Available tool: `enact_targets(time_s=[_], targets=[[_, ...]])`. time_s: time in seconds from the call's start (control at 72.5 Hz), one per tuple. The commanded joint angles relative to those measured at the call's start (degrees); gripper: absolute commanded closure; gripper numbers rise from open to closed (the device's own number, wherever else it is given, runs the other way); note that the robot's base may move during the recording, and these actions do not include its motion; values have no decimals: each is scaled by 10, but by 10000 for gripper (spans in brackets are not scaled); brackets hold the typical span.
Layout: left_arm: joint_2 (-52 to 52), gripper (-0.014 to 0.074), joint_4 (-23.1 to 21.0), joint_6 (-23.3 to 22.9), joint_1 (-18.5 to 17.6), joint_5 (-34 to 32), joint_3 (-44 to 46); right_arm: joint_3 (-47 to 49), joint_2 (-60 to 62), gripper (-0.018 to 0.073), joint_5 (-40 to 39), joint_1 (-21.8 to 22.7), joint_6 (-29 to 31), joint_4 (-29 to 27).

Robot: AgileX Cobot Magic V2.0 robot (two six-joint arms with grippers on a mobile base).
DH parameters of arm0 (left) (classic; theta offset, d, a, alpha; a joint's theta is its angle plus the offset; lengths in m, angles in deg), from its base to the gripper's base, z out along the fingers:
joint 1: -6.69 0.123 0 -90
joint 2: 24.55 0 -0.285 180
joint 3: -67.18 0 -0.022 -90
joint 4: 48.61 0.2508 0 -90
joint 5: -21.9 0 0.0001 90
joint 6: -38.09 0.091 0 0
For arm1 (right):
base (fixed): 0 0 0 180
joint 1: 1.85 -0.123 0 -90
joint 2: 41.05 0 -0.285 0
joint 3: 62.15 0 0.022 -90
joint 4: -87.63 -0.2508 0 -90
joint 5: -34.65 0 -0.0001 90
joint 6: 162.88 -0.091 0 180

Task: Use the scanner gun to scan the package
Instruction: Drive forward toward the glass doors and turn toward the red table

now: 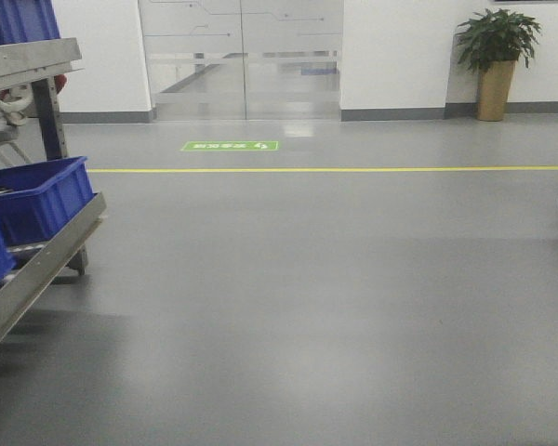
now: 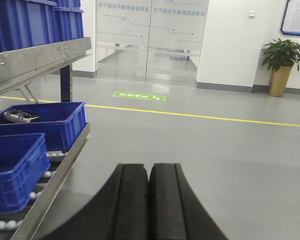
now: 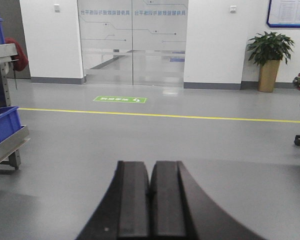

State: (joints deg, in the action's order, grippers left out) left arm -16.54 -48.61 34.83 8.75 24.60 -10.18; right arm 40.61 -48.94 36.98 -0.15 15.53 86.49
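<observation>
Pkg & scanner gun: not in any view.

Bright, even indoor light. The grey floor [image 1: 335,279] carries a soft sheen, with a pale glare patch far off below the glass doors [image 1: 242,56]. A dim shadow lies near left beside the rack [image 1: 37,269]. The front view is slightly hazy; the left gripper [image 2: 149,167] and right gripper [image 3: 150,165] look dark and soft-edged.

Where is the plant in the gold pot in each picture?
Front view: potted plant in the top right corner.
Left wrist view: potted plant at the right edge, upper half.
Right wrist view: potted plant in the upper right.
Shared landmark: the green floor sign before the glass doors, left of the plant in every view.
</observation>
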Motion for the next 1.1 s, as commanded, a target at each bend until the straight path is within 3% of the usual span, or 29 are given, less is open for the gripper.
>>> enact_targets(time_s=[0.0,0.262,0.938,1.089], targets=[[-2,708,4,0,-2,-7,1,0,1,727,-11,-2,2,5],[-2,708,4,0,-31,-7,1,0,1,727,-11,-2,2,5],[-2,708,4,0,-31,-7,1,0,1,727,-11,-1,2,5],[-2,708,4,0,-31,-7,1,0,1,727,-11,30,2,5]])
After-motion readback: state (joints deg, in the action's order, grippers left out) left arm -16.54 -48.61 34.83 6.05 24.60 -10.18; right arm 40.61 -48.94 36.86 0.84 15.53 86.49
